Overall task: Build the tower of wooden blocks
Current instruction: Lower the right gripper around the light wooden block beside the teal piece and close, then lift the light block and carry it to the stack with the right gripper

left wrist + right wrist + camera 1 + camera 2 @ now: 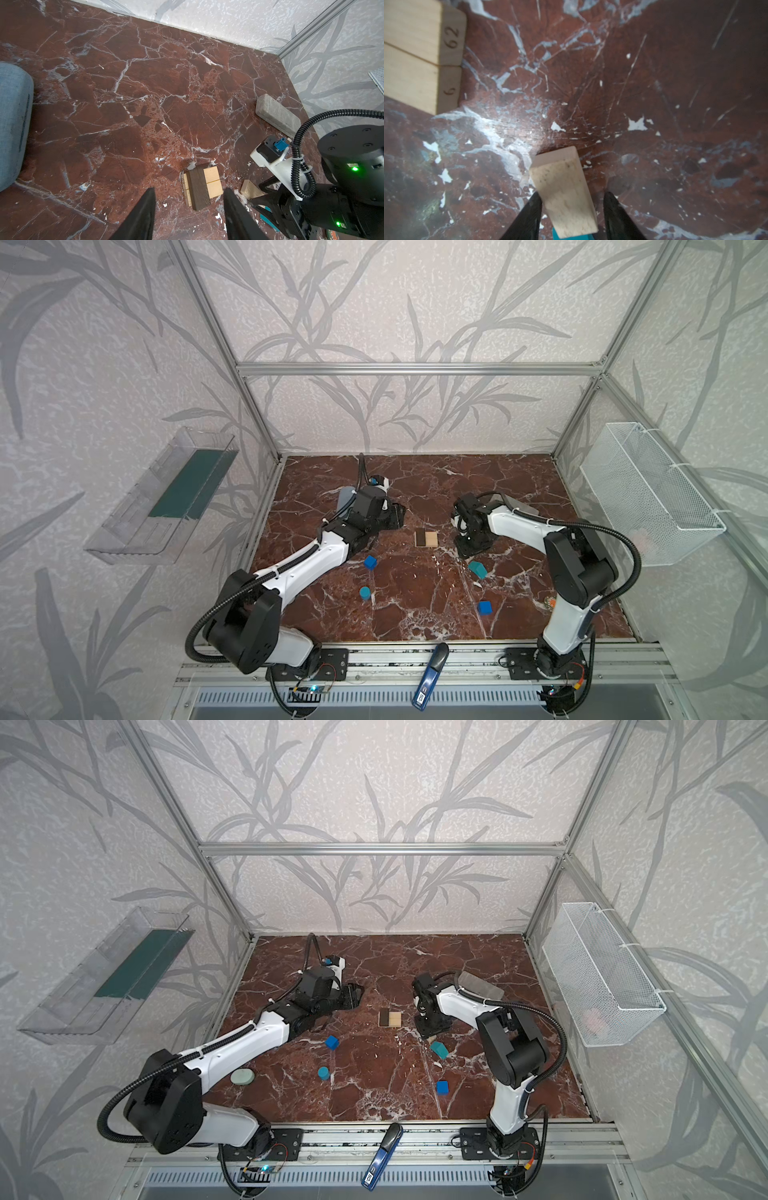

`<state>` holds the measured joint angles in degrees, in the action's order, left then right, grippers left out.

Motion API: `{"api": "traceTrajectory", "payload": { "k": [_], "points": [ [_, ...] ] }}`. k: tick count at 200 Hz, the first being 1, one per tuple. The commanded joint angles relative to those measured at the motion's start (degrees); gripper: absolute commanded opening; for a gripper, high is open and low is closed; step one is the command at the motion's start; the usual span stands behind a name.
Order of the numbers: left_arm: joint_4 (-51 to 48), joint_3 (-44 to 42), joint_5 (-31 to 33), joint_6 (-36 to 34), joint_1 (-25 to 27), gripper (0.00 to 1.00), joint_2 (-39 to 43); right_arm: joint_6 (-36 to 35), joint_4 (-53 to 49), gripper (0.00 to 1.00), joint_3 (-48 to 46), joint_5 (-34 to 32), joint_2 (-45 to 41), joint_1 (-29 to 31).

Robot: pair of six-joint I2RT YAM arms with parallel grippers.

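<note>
The left claw (189,189) hangs wide and empty at ten o'clock of the tower base (426,538), likely parked clear of the work. The base is two pale bars (213,182) with a dark bar (199,189) laid across them, and there is room beside it for another. At four o'clock the right claw (572,194) straddles the loose pale bar (564,187) with a gap on one side, so it is not yet gripped. The teal piece (478,569) waits just beyond

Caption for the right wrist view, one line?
Open right pincer brackets a pale wood bar; two numbered pale bars sit together on the marble table.
</note>
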<state>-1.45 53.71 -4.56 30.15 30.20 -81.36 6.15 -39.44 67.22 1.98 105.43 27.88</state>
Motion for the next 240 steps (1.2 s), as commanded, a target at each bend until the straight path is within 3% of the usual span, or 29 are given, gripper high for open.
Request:
{"api": "traceTrajectory", "payload": {
  "k": [1, 29, 114, 188, 240],
  "points": [
    [-0.1, -0.8, 0.8, 0.3, -0.5, 0.51, 1.1, 0.4, -0.2, 0.43, -0.7, 0.2, 0.6, 0.3],
    [-0.3, -0.8, 1.0, 0.3, -0.6, 0.51, 1.2, 0.7, -0.1, 0.34, -0.6, 0.5, 0.8, 0.3],
    [-0.2, -0.7, 0.7, 0.2, -0.8, 0.51, 0.5, 3.0, -2.7, 0.22, 2.2, 0.9, -1.9, 1.1],
    [-0.6, -0.2, -0.1, 0.0, -1.3, 0.46, -1.3, 7.1, -2.5, 0.18, 9.2, 2.3, -1.9, 4.5],
    [0.3, -0.2, -1.6, 0.5, -2.0, 0.46, -2.5, 15.6, 3.0, 0.18, 10.2, 3.1, -0.8, 6.1]
  ]
}}
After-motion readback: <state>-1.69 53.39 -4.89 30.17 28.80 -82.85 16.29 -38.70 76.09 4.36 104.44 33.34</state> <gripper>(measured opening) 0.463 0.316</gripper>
